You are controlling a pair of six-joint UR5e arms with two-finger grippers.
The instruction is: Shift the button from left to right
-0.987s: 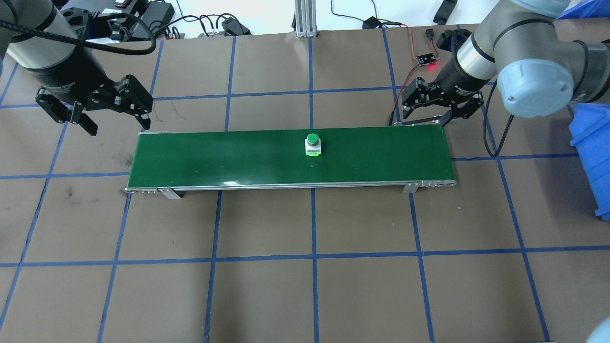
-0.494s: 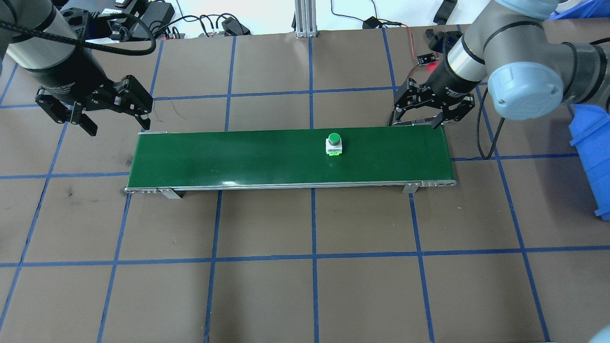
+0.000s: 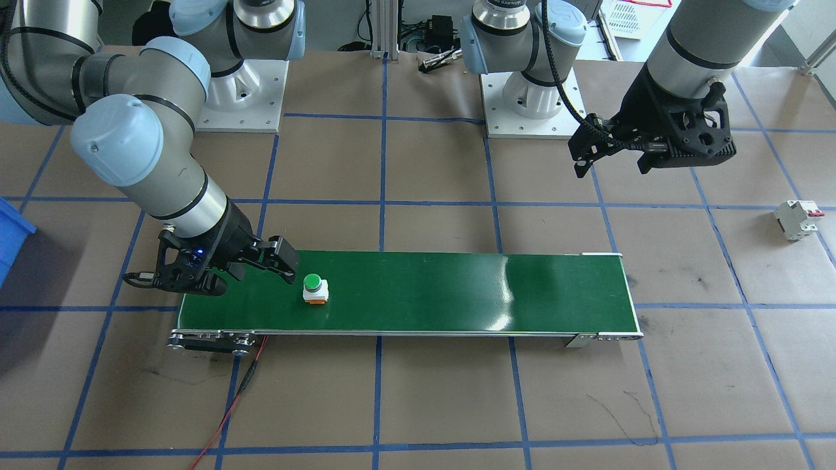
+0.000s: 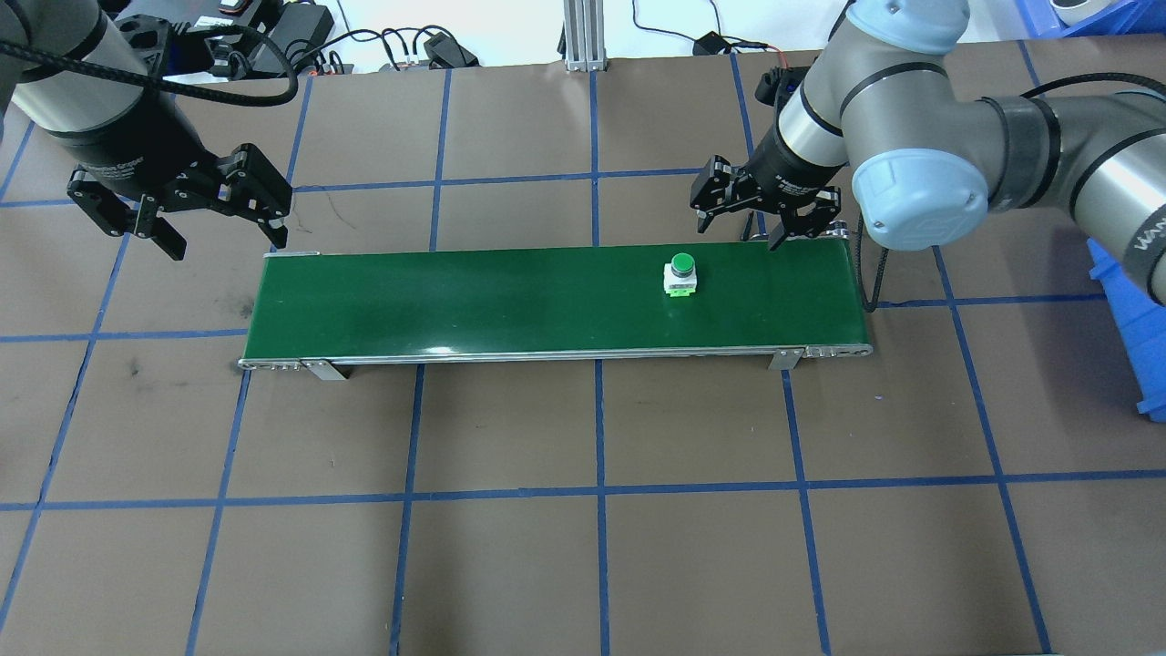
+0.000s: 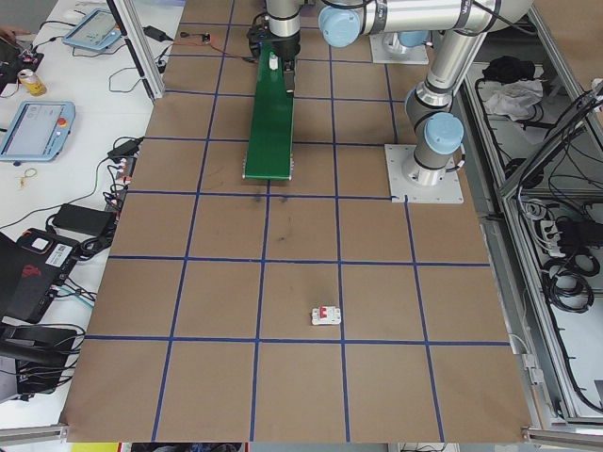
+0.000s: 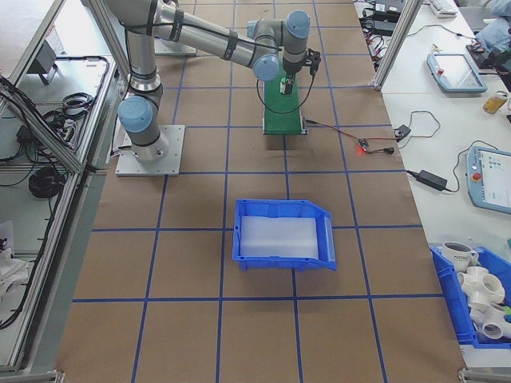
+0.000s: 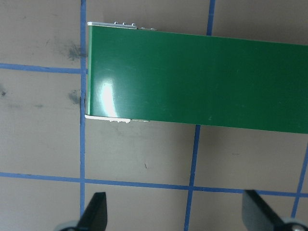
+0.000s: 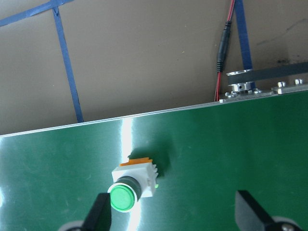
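The right end effector [image 4: 754, 215], fingers apart and empty, hangs by the far edge of the green conveyor belt [image 4: 510, 301], near the button [image 4: 680, 274] that stands upright on the belt's right part. The left end effector [image 4: 223, 239], also spread and empty, hovers off the belt's left end. A blue bin [image 6: 283, 234] on the bench [image 4: 583, 547] holds a clear tray.
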